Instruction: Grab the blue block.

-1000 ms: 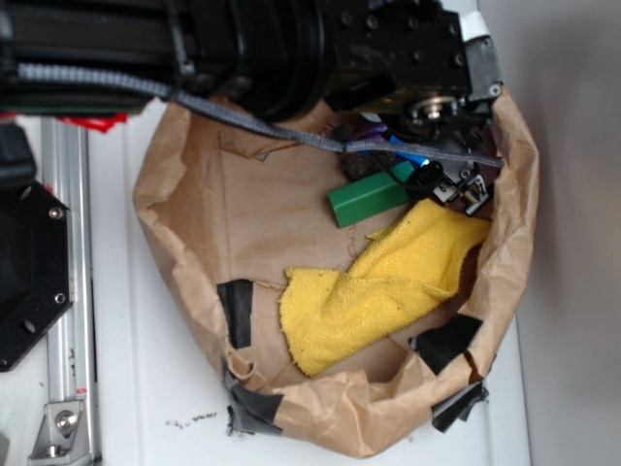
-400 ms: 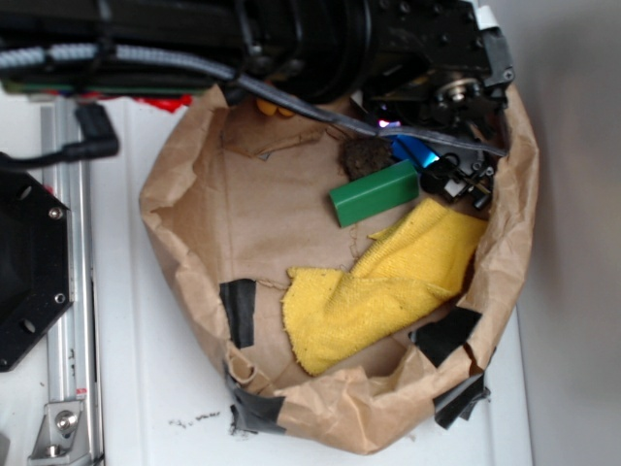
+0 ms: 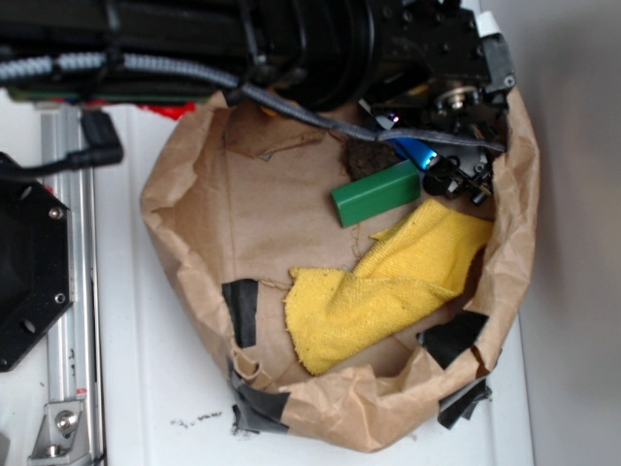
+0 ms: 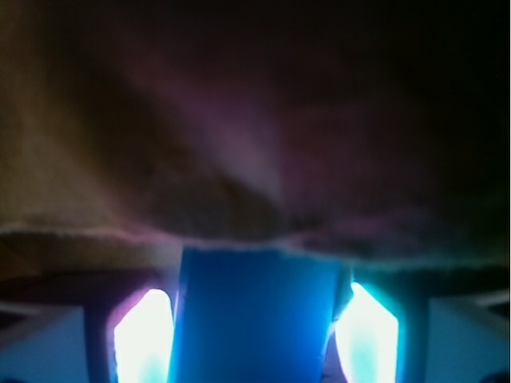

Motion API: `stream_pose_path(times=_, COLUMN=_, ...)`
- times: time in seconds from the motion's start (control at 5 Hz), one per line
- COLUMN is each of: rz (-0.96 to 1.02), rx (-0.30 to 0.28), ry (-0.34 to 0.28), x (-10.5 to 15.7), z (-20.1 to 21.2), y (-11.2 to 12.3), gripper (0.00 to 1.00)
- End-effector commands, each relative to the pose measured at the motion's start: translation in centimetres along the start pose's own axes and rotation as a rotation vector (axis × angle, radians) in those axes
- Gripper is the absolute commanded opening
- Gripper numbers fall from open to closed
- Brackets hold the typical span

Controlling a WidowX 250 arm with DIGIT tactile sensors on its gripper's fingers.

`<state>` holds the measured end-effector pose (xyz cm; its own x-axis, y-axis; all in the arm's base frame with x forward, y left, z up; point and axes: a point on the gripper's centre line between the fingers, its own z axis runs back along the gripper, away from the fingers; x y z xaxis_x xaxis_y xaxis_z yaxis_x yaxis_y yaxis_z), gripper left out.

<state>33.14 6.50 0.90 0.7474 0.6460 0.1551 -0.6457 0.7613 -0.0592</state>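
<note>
White counter (image 3: pixel 136 388) carries a torn paper bag (image 3: pixel 194 243). Inside, the claw (image 4: pixel 254 335) straddles the blue block (image 4: pixel 254 319), jaws seemingly not yet clamped. Crowding bag paper could snag its closing.

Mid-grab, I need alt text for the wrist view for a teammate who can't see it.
The blue block fills the lower centre of the dim wrist view, standing between the gripper fingers, which glow on either side of it. Behind it is dark, blurred brown paper bag wall; whether the fingers touch the block cannot be told.

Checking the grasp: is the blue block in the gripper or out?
In: the blue block fills the gap between the gripper fingers. Clamped or not, cannot tell.
</note>
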Motion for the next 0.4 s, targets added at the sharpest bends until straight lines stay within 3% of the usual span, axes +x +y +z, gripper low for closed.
stream_pose_path(times=0.0, rz=-0.072, rx=-0.051, ry=-0.025, x=-2.1, z=1.6, y=-0.8, gripper=0.0)
stream_pose_path(times=0.2, rz=-0.179, rx=-0.139, ry=0.005, x=-4.6, z=4.6, y=-2.5, gripper=0.0)
